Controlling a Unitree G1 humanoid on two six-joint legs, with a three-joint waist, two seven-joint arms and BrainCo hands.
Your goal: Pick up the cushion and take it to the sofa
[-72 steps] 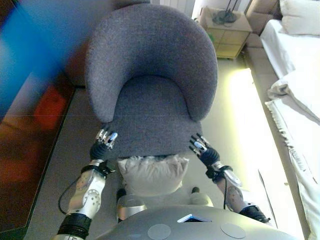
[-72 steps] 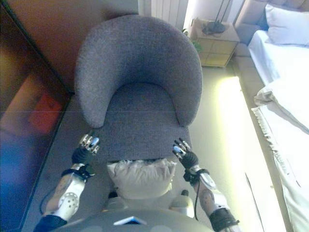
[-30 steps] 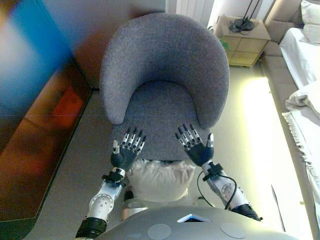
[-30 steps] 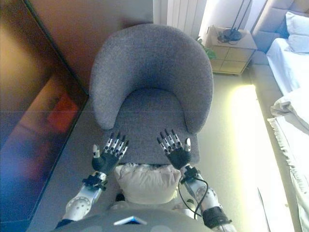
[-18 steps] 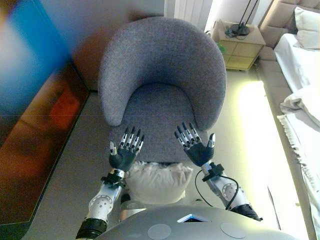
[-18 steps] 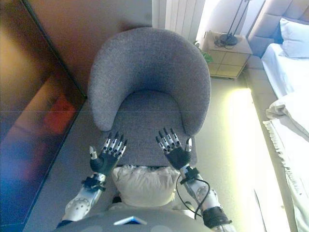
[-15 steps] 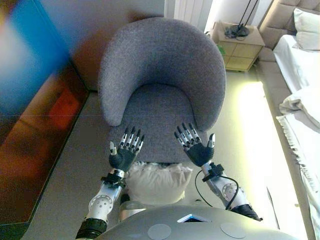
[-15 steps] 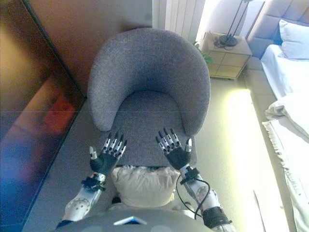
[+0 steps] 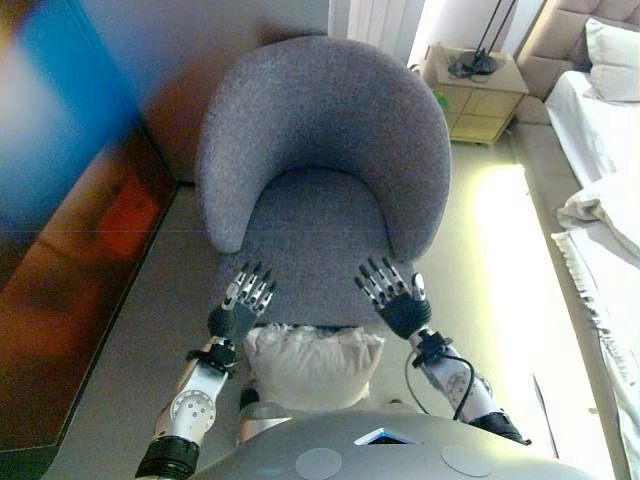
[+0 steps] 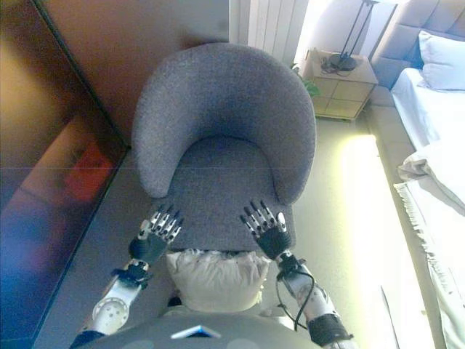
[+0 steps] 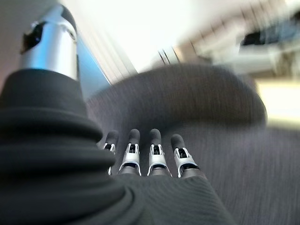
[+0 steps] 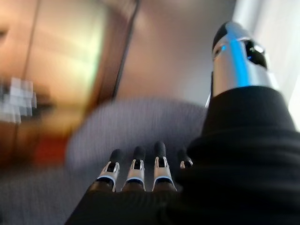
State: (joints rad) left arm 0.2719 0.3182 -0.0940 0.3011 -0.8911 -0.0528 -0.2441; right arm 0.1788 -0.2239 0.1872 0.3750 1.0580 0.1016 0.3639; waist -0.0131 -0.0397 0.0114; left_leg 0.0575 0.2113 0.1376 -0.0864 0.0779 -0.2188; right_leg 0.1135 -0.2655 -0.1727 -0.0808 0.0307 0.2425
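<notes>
A white cushion (image 9: 312, 365) lies low against the front of the grey armchair (image 9: 320, 200), close to my body and below the seat's edge. My left hand (image 9: 240, 310) hovers at the seat's front left corner, just above the cushion's left end, with straight fingers. At the front right corner my right hand (image 9: 400, 305) hangs above the cushion's right end, fingers spread. Neither hand holds anything. In the left wrist view its fingers (image 11: 152, 157) point at the armchair (image 11: 211, 117). The right wrist view shows straight fingers (image 12: 136, 171) before the chair (image 12: 140, 122).
A dark glossy cabinet front (image 9: 70, 250) runs along the left of the armchair. A wooden nightstand (image 9: 480, 85) with a lamp base stands at the back right. A white bed (image 9: 600, 150) with a hanging blanket lines the right side, with a strip of floor between.
Both hands have risen a little at the seat's front edge, and the left hand has shifted outward to the left. The cushion has not moved.
</notes>
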